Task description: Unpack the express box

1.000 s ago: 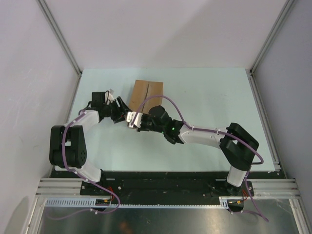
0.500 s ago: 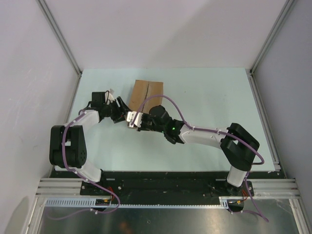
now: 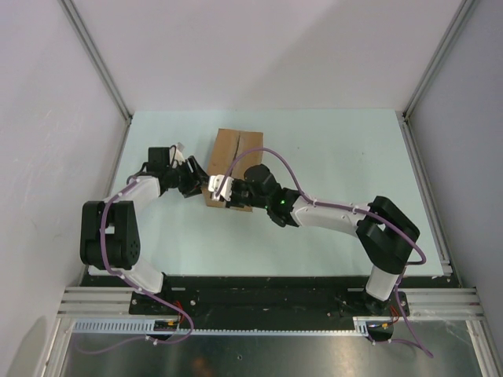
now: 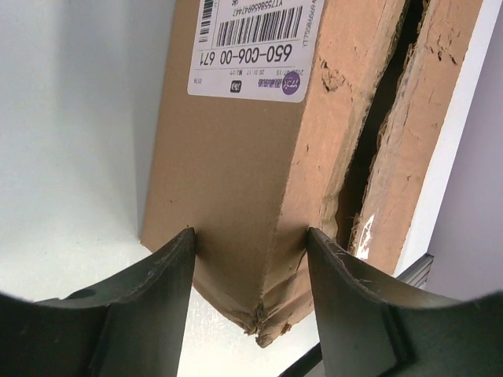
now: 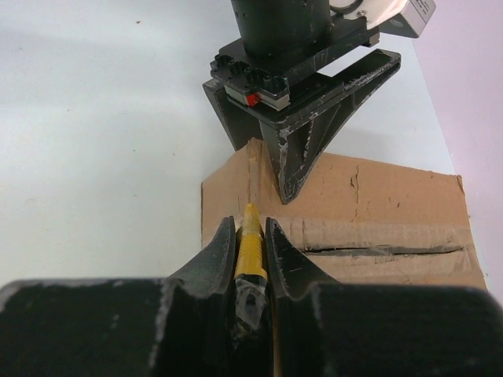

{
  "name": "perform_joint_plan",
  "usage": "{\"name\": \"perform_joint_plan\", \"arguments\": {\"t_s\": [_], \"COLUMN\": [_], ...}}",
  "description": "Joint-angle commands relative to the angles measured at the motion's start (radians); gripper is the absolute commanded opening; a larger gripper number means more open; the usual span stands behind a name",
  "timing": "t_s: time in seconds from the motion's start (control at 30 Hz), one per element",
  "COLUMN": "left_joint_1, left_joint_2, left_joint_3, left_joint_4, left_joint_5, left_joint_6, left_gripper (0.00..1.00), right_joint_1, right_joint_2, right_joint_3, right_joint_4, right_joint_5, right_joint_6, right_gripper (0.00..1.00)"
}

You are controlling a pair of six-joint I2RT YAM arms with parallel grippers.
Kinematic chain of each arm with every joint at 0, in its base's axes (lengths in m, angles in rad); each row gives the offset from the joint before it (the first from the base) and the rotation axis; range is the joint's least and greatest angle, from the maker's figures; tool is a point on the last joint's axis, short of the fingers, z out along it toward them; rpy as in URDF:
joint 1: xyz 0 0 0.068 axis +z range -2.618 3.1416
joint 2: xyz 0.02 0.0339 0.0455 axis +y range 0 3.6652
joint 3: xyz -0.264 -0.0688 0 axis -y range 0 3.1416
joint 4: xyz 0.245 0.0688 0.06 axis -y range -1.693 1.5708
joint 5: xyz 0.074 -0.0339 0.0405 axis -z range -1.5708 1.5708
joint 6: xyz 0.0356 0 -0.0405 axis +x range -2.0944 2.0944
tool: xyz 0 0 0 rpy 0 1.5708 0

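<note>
- The brown corrugated cardboard express box (image 3: 236, 149) sits on the pale table (image 3: 338, 157), left of centre, toward the back. Flaps aren't folded open, though the centre seam gapes.
- The left gripper (image 4: 250, 234) straddles the near-left corner. Its jaws are fairly wide and pressed on the cardboard, so it looks clamped on.
- The right gripper (image 5: 250, 223) is pinched narrow on the small yellow utility knife (image 5: 251, 250), tip on the box top.
- My worry: that corner's crushed, so a hard drag could twist the box loose. Or the blade dives too deep and nicks the contents.
</note>
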Motion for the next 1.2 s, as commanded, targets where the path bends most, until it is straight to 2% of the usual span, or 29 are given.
{"name": "perform_joint_plan", "arguments": {"t_s": [0.0, 0.33, 0.83, 0.87, 0.97, 1.17], "left_joint_1": [0.005, 0.005, 0.005, 0.031, 0.038, 0.043], "left_joint_2": [0.035, 0.07, 0.115, 0.115, 0.121, 0.147], "left_joint_3": [0.012, 0.071, 0.089, 0.089, 0.095, 0.104], "left_joint_4": [-0.054, -0.122, -0.14, -0.142, -0.146, -0.152], "left_joint_5": [-0.043, -0.014, 0.007, 0.007, 0.026, 0.067], "left_joint_6": [0.044, 0.128, 0.16, 0.168, 0.186, 0.197], "left_gripper": [0.59, 0.52, 0.54, 0.54, 0.5, 0.34], "right_joint_1": [-0.01, -0.051, -0.111, -0.119, -0.139, -0.156], "right_joint_2": [-0.015, -0.032, -0.065, -0.068, -0.08, -0.083], "right_joint_3": [0.032, 0.032, 0.026, 0.021, 0.018, 0.015], "right_joint_4": [-0.054, -0.164, -0.35, -0.35, -0.358, -0.367], "right_joint_5": [0.01, -0.035, -0.106, -0.106, -0.113, -0.121], "right_joint_6": [0.005, 0.03, 0.082, 0.082, 0.084, 0.085], "right_gripper": [0.0, 0.0, 0.0, 0.0, 0.0, 0.0]}}
